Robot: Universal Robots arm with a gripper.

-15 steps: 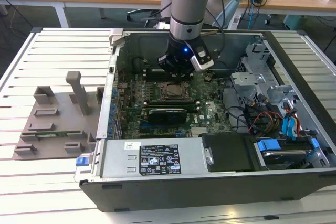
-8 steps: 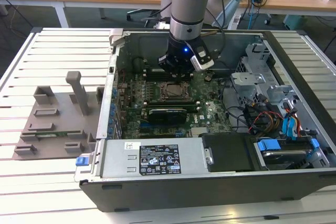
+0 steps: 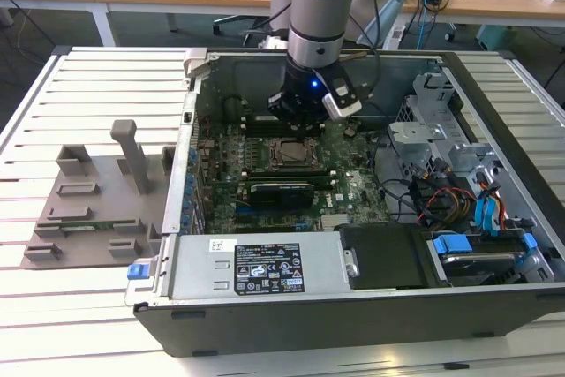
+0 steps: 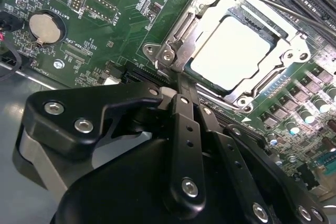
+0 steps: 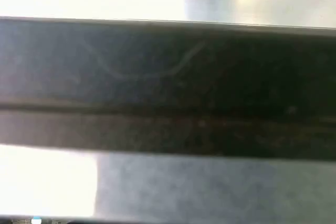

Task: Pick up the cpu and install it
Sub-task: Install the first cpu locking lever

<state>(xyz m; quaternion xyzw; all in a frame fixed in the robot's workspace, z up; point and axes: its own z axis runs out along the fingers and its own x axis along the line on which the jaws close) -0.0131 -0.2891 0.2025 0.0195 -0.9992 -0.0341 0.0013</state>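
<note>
One cpu (image 4: 233, 51), square, flat in its socket frame (image 4: 176, 43), metal top up. One gripper (image 4: 178, 85) above the frame's edge, fingers together, holding nothing.

The cpu (image 4: 235, 52) sits in its socket frame (image 4: 173, 45) (end effector (image 4: 185, 88) just beside).

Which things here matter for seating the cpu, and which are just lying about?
For the job:
- silvery-white square cpu, lying in the metal socket frame
- black hand, beside the frame
- green motherboard

Just lying about:
- long black card
- round silver coin battery
- grey plastic fixture beside the case
- blue cables
</note>
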